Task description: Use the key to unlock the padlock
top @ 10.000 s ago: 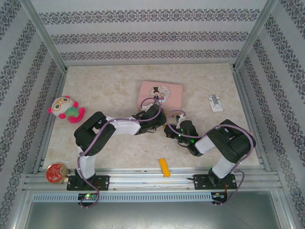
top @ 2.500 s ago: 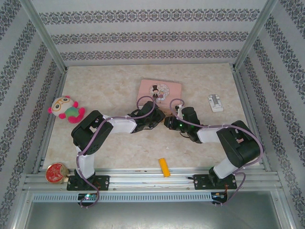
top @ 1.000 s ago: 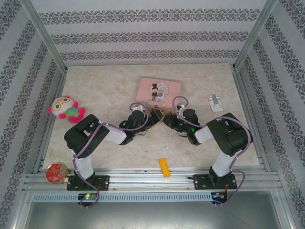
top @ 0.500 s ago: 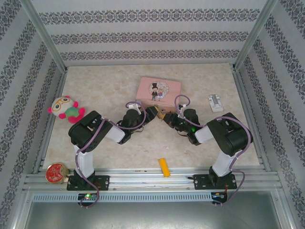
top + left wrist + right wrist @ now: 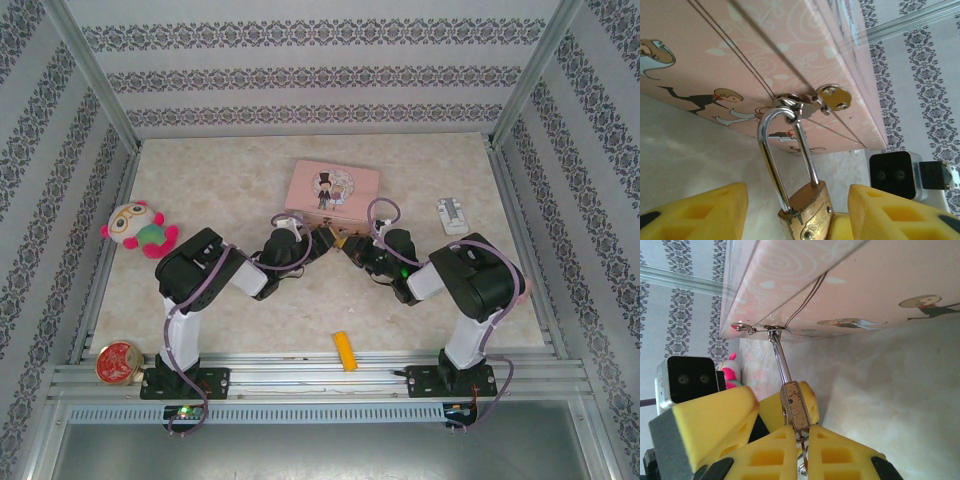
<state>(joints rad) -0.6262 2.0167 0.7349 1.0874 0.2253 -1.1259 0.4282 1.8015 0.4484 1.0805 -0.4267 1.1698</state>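
Pink rectangular tin [image 5: 765,45]: smooth printed coating with a satin sheen. Small hasp [image 5: 832,97] on the tin's front edge: bright polished metal, reflective. Small brass-gold padlock [image 5: 807,212] hanging from the tin's hasp: brass body with a dull sheen and fine scratches. Its shackle [image 5: 772,150] is chrome-bright and mirror-smooth. Thin metal key [image 5: 802,450], on the padlock's side away from the tin: bare, darker metal. Left gripper [image 5: 797,192] and right gripper [image 5: 802,440]: fingers [image 5: 695,212] of yellow moulded plastic, matt, with ribbed recesses. Table [image 5: 685,145] beneath the tin: marble-pattern surface, smooth, faintly glossy
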